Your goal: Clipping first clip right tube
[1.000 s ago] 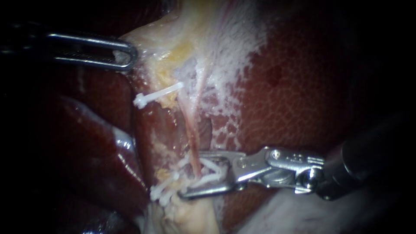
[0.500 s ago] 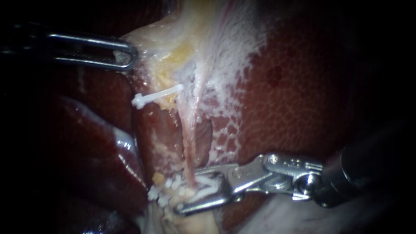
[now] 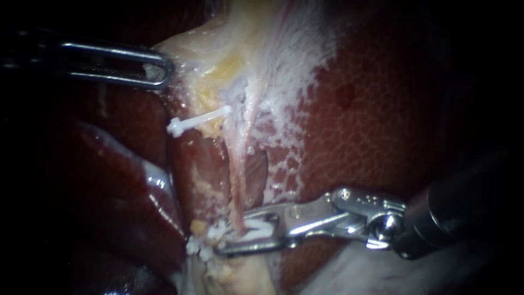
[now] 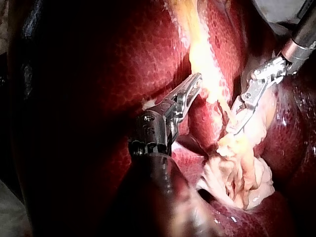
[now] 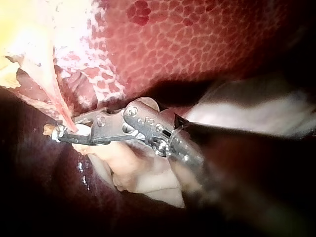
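Note:
A thin pink tube runs down from the pale gallbladder tissue into the jaws of my right instrument, which comes in from the lower right. Those jaws carry a white clip and stand nearly together, squeezing it around the tube. The right wrist view shows the tube entering the right instrument at the jaw tips. My left instrument holds the pale tissue edge at the upper left, jaws shut on it. The left instrument grips the same tissue in its own wrist view.
One white clip sits across tissue left of the tube, higher up. Several white clips crowd just left of the right jaws. Dark red liver fills the right side; a glistening lobe lies on the left.
The right instrument's jaws have narrowed on the clip around the tube and shifted slightly left and down. The left instrument has not moved.

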Available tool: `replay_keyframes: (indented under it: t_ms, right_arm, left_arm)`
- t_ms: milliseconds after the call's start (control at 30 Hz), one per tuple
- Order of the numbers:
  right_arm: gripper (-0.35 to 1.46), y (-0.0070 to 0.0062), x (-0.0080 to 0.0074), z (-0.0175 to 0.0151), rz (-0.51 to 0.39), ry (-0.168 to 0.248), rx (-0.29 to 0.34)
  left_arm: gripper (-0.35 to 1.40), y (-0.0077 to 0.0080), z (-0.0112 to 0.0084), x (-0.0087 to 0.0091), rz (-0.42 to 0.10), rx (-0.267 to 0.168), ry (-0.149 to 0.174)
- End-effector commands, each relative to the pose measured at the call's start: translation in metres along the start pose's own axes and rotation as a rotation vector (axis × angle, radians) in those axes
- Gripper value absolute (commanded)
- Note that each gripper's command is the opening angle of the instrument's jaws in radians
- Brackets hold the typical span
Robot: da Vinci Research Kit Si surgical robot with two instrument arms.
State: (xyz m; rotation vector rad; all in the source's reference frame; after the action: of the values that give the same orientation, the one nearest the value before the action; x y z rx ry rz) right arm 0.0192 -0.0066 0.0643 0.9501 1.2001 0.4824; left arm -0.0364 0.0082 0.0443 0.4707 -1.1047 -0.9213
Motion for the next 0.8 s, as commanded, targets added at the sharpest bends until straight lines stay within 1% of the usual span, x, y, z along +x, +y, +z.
replay_keyframes:
  t_ms: [33, 200, 800]
  right_arm:
    - [-0.35, 0.0002, 0.0000, -0.0002, -0.001, 0.000, 0.000]
    - [-0.35, 0.0007, -0.0003, -0.0005, -0.003, -0.001, 0.000]
    - [-0.35, 0.0007, -0.0005, -0.0005, -0.004, -0.004, -0.001]
  left_arm:
    - [-0.30, 0.0000, 0.0000, 0.0000, 0.000, 0.000, 0.000]
    - [-0.30, 0.0000, 0.0000, 0.0000, 0.000, 0.000, 0.000]
    - [-0.30, 0.0000, 0.0000, 0.0000, 0.000, 0.000, 0.000]
